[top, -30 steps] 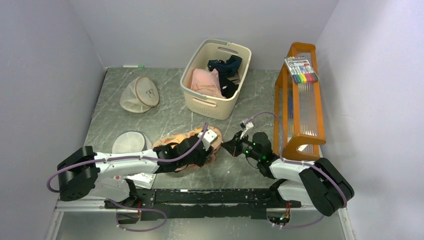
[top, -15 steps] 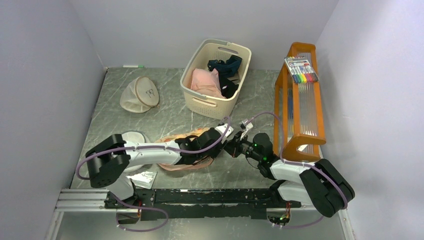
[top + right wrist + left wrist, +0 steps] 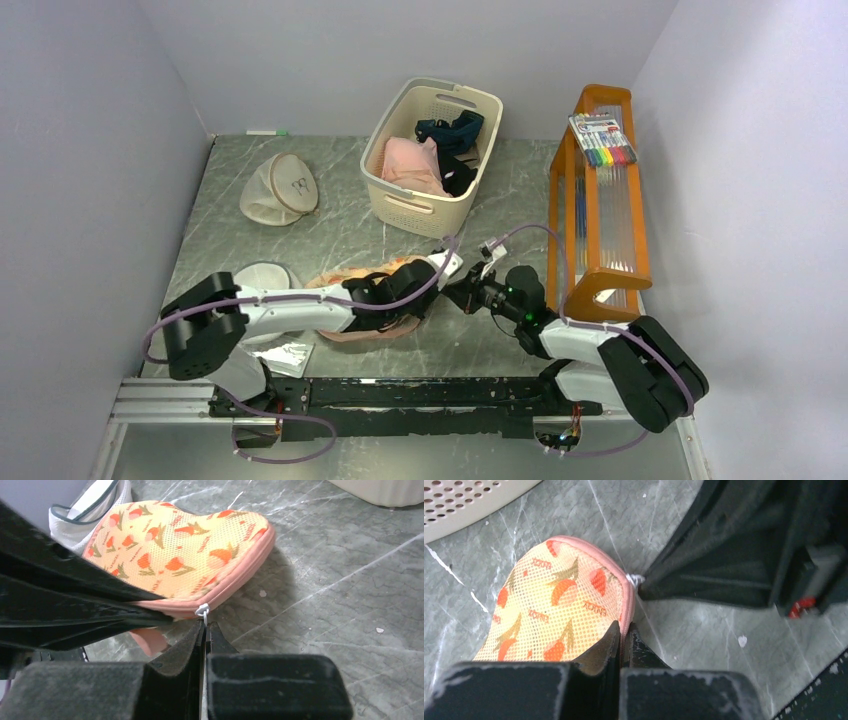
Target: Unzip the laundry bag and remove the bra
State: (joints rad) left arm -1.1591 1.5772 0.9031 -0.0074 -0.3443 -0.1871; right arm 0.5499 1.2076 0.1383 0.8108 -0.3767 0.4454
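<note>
Left wrist cam: find left gripper (image 3: 624, 628) pinched shut on pink piped edge of laundry bag (image 3: 559, 605), right beside small white zip pull (image 3: 634, 578). Right wrist cam: see right gripper (image 3: 206, 626) closed as well, tips nipping that same pull at bag's edge. Place bag on table (image 3: 330, 225) near centre-front, betw. both grippers, in front of basket (image 3: 412, 208) and just beside white mesh bag (image 3: 258, 277); note one side lifted, plain pink underside showing from top cam. Can't spot bra anywhere, prob. inside; can't judge how far opened, looks shut where visible. Materials: fine honeycomb mesh, peach w/ orange carrot print, flat oval shape, smooth rolled pink binding round edge; hard glossy marble-look tabletop; stiff perforated plastic basket. Handling, as a guess: expect light, soft, floppy pouch w/ no stiffness of its own, so likely to bunch, twist or slide on slick top unless anchored. Best hold = edge binding close to pull w/ one gripper, tab w/ other, drawing along edge, not upward. Watch tiny thin tab, easy to slip out of tips. Expect bra light & springy at padded cups, straps prone to snag on teeth; take by cup edge or strap once opening wide enough.
</note>
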